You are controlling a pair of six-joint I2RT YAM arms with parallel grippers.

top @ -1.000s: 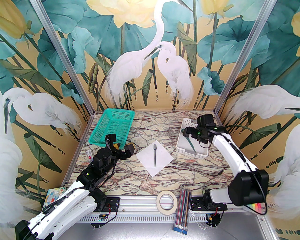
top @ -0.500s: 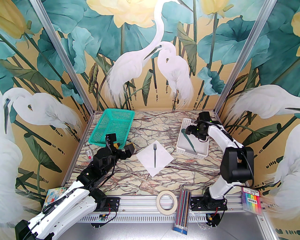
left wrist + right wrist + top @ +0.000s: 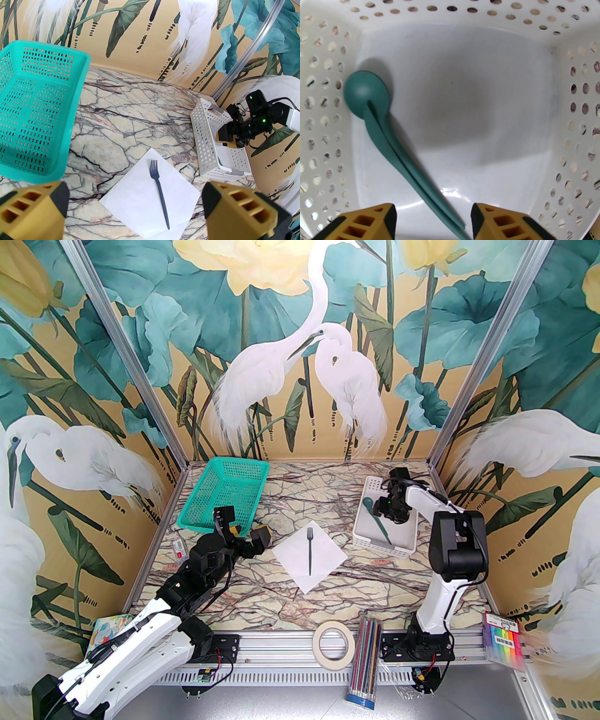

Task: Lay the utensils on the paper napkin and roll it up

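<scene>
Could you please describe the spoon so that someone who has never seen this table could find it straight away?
On the marble table, look to the far right for the white perforated basket. The spoon lies inside it, its round bowl by the basket's left wall. It is dark green, not dark blue like the fork on the napkin, and round-ended rather than pronged.

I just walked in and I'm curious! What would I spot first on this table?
A dark blue fork lies on a white napkin in the middle of the table. On the right, the right gripper hangs inside a white basket, jaws apart on either side of the handle of a green spoon. A bright teal basket sits at the far left.
</scene>
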